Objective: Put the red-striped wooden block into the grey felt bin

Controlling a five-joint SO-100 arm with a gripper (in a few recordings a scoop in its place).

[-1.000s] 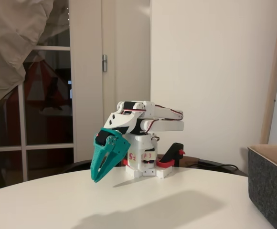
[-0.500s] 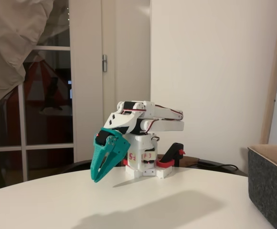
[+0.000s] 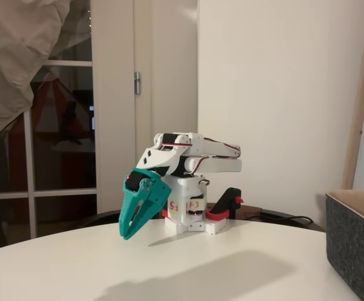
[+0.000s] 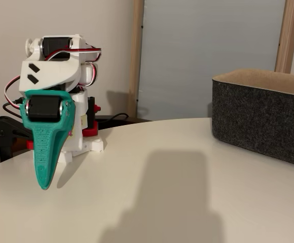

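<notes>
The teal claw (image 3: 127, 233) (image 4: 44, 183) hangs tip-down from the folded white arm (image 3: 191, 153), its two fingers pressed together to a point with nothing between them, its tip just above the white surface (image 3: 188, 263) without clearly touching it. The grey felt bin (image 3: 355, 241) (image 4: 261, 119) stands well apart at the right edge in both fixed views, tan lining visible at its rim. Between claw and bin the surface lies bare, crossed by a broad shadow.
</notes>
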